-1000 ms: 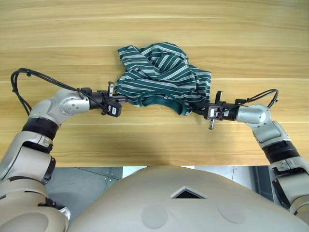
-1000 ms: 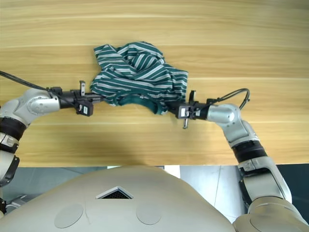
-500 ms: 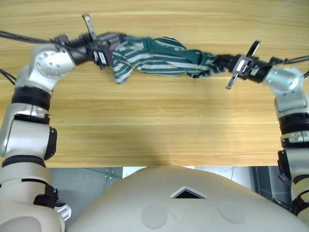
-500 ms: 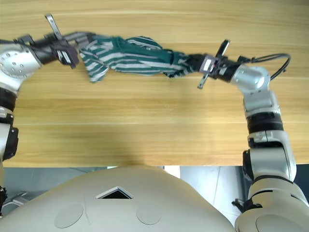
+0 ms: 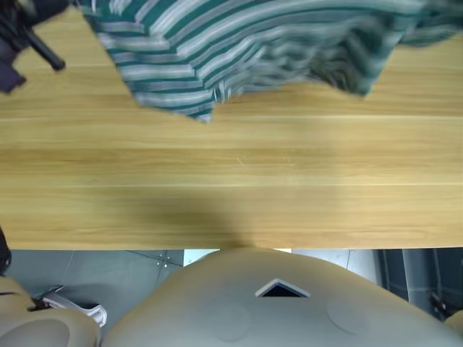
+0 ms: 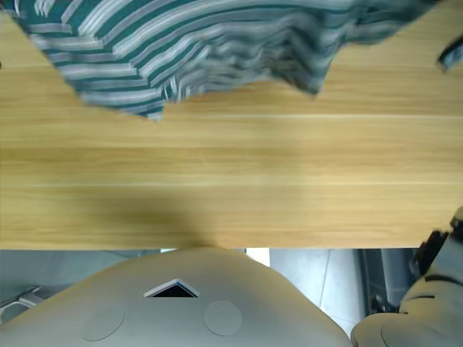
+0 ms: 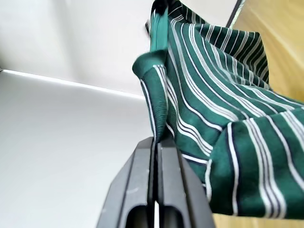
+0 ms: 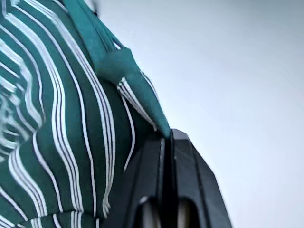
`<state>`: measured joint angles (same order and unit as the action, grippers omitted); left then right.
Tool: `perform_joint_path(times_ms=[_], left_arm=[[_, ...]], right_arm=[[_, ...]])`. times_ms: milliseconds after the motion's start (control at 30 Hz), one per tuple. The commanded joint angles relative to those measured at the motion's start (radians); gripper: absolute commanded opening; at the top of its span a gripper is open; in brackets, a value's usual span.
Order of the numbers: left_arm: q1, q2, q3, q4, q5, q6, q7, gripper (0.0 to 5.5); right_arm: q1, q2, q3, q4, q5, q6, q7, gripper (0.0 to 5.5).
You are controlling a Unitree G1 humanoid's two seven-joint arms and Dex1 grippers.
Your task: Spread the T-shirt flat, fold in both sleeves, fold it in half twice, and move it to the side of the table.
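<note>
- We hold the dark green, white-striped knit T-shirt [image 5: 239, 50] lifted above the light wooden worktop [image 5: 231, 188]. It hangs across the far part of the head views as a wide, rumpled curtain, and its lower edge dangles over the boards. We cannot tell whether that edge touches the wood.
- Our left tool [image 7: 155, 142] has its two black fingers pressed together on a doubled strip of the striped cloth, with the rest falling away beside it.
- Our right tool [image 8: 166, 137] is likewise pinched tight on a pointed fold of the same striped cloth.
- We judge the garment to be light and wholly limp. It sags between our two holds, bunches on itself and keeps no shape unless we keep it stretched.
- It is not fragile. The knit should sit well enough in the pads, though so narrow a bite on the cloth could slip under a sharp tug.
- The thicker hemmed bands and seams look like the best places to take hold, with the two holds well apart on one edge so the panel opens out.
- We take this to be the spreading step: the cloth is not yet flat, and no sleeve is folded in.
</note>
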<state>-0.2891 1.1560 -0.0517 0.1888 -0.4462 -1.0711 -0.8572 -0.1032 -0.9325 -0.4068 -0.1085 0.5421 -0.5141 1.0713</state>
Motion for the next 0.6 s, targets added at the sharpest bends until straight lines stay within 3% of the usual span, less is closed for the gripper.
perform_joint_path(times_ms=[33,167,233,333,400,467,600], left_arm=[[0.265,0.084,0.129,-0.122,-0.121,-0.075,-0.075,0.00],[0.462,0.076,0.312,-0.307,-0.540,-0.085,-0.317,0.00],[0.442,0.018,0.406,-0.383,-0.748,0.058,-0.471,0.00],[0.310,-0.034,0.437,-0.395,-0.870,0.252,-0.553,0.00],[0.165,-0.071,0.354,-0.341,-0.760,0.339,-0.542,0.00],[-0.049,-0.149,0.197,-0.194,-0.523,0.422,-0.530,0.00],[-0.486,-0.348,-0.086,0.386,0.007,0.462,-0.549,0.00]], right_arm=[[0.314,0.023,-0.222,-0.309,0.298,-0.019,0.275,0.04],[0.383,0.056,-0.325,-0.415,0.570,0.056,0.441,0.04],[0.358,0.051,-0.336,-0.399,0.623,0.105,0.473,0.04],[0.278,0.026,-0.300,-0.340,0.613,0.173,0.465,0.04],[0.146,-0.001,-0.189,-0.223,0.450,0.196,0.401,0.04],[-0.057,-0.011,-0.014,-0.036,0.224,0.225,0.330,0.04],[-0.534,0.068,0.358,0.499,-0.307,0.205,0.251,0.04]])
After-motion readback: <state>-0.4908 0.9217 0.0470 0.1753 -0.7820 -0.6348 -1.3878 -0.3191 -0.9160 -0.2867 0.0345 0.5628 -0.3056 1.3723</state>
